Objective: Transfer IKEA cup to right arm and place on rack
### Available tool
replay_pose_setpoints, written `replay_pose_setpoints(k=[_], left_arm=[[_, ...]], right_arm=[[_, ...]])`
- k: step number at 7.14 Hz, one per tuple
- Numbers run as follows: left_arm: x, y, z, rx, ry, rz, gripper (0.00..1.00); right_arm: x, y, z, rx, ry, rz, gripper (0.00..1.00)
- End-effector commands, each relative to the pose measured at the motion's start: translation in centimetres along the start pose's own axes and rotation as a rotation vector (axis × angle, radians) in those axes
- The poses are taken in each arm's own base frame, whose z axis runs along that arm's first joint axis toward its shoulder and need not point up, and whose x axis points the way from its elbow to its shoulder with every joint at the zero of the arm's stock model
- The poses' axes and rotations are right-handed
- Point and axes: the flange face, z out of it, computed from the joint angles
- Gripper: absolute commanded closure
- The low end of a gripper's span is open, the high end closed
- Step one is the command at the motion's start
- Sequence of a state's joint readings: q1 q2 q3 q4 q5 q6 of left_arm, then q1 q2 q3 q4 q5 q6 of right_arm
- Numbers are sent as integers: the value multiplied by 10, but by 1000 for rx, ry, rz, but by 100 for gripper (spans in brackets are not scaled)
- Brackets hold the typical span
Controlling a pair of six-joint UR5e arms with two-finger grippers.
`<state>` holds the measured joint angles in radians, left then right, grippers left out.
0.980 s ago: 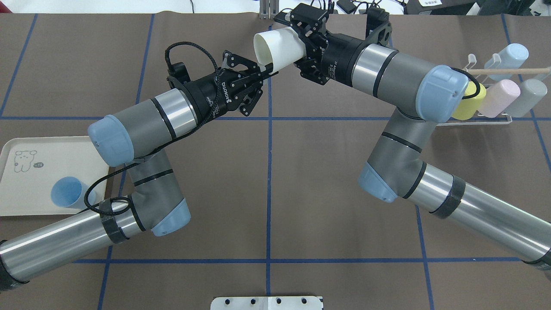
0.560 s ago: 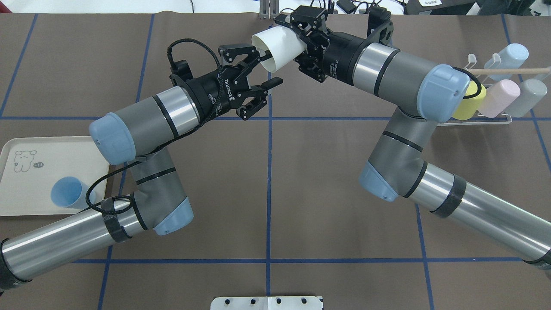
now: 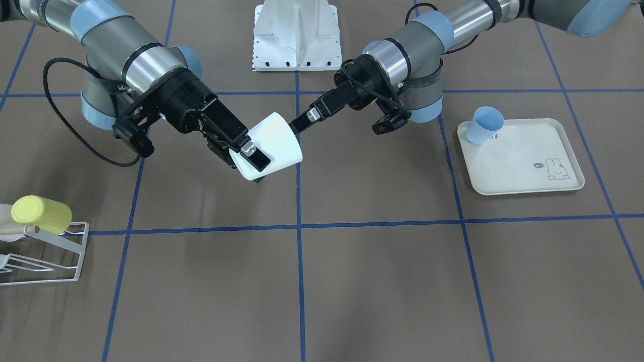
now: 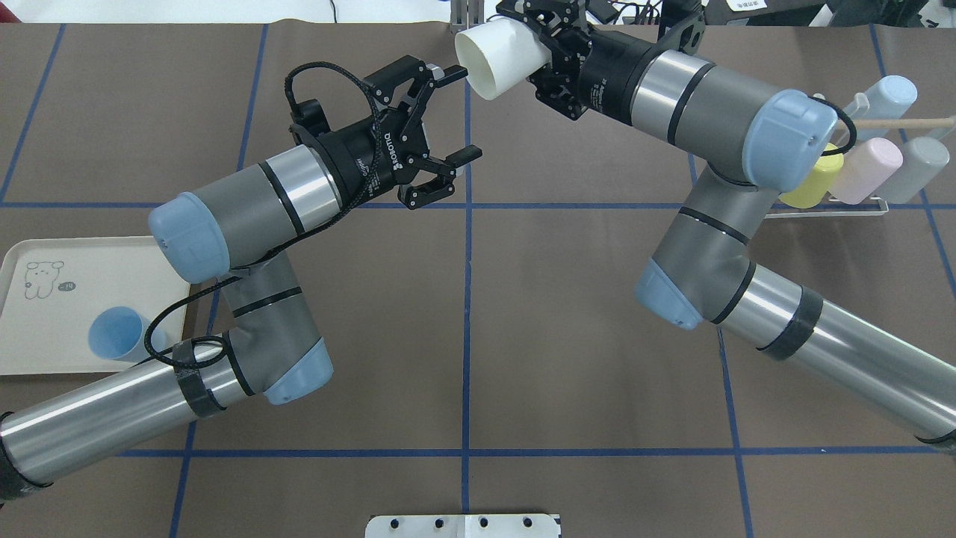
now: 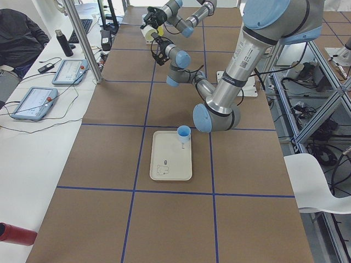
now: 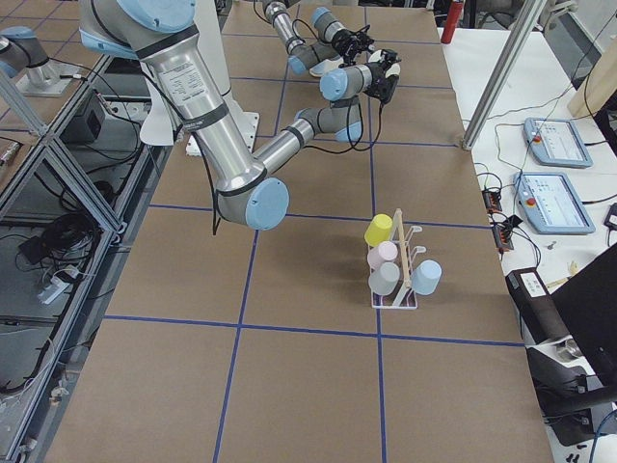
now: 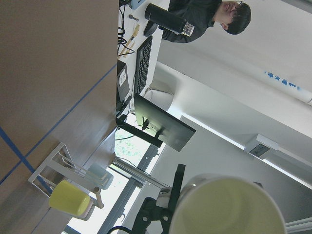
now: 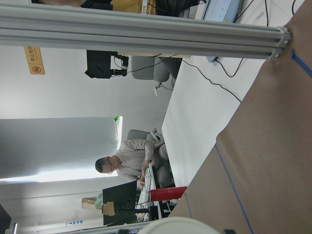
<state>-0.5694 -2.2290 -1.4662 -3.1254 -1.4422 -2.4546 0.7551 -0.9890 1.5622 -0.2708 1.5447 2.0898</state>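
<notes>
1. The left gripper (image 4: pixel 458 113) has let go of the cup (image 4: pixel 493 60). Its jaws are now spread wide, and it has backed off to the cup's 8 o'clock, one fingertip still just beside the rim.
2. The handover looks done. The right gripper (image 4: pixel 536 46) alone pinches the cup's closed end, held up at the table's 12 o'clock with its mouth facing the left arm.
3. The rack (image 4: pixel 821 212) sits at 3 o'clock; placing is what's left.

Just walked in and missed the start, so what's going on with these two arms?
The right gripper holds a white cup in the air by its base end. The left gripper is open close beside the cup's rim. The rack, already carrying four cups, stands on the robot's right; the white cup is not on it yet.
</notes>
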Motion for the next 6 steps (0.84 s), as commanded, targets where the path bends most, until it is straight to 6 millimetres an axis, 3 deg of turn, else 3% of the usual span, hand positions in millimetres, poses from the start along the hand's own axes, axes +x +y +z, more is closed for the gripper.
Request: replay_pose_setpoints(k=[1,3,4,5,6], left_arm=[[4,-3,-1,3,6,5,0],[25,-4,-6,4,30,63,1],[26,-10,-8,17,26,118,1],[43,-21,-11,35,47,163,1],[46,-28,-13,45,38,194,1]], right_arm=[[9,-72,-27,120,42,-130,100],[16,-158,-73,274,130,-272,100],[21,-186,-87,331,207,-384,100],[12,-214,-96,401,278,-464,100],[12,-239,-111,450,344,-512,100]])
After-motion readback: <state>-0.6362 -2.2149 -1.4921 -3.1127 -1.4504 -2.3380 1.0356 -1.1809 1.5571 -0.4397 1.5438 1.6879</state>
